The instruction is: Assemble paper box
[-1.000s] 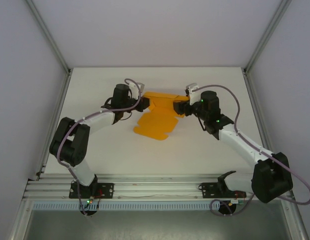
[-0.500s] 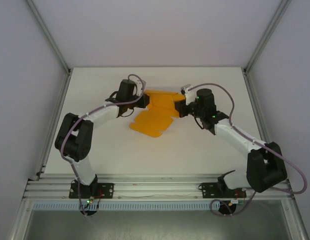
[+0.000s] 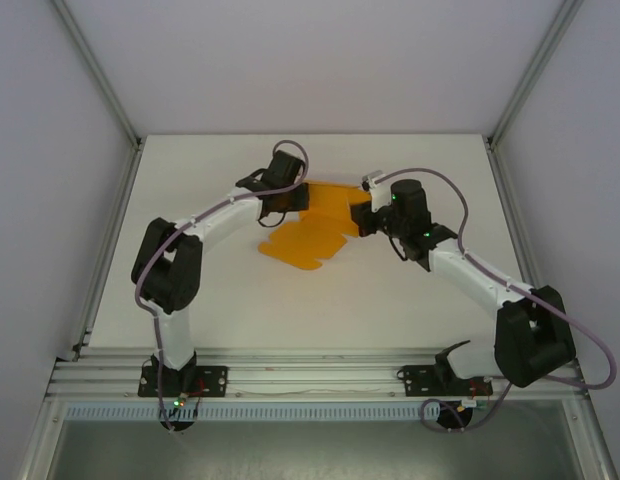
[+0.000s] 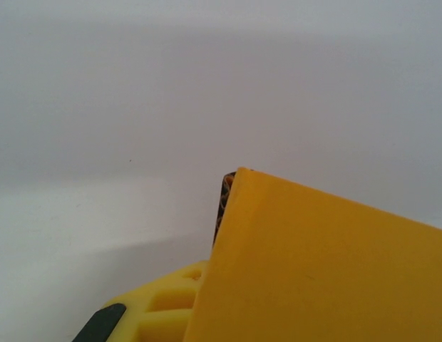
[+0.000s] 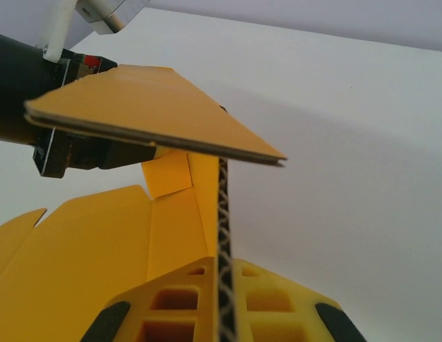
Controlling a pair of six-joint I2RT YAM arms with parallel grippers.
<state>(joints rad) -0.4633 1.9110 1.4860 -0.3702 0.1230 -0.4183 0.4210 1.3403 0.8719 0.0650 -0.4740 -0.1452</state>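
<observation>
Mostly flat paper box (image 3: pixel 306 240), left pincer (image 3: pixel 302 201), right pincer (image 3: pixel 359 216) gripping flaps.

Matt orange-yellow card forms the paper box (image 3: pixel 310 238), on a smooth matt table (image 3: pixel 390 300); the right gripper (image 5: pixel 222 167) has moulded yellow plastic fingers (image 5: pixel 171 306), plain black tips.

Tips facing inward, left end effector (image 3: pixel 294 205) closed, right end effector (image 3: pixel 361 216) closed
</observation>
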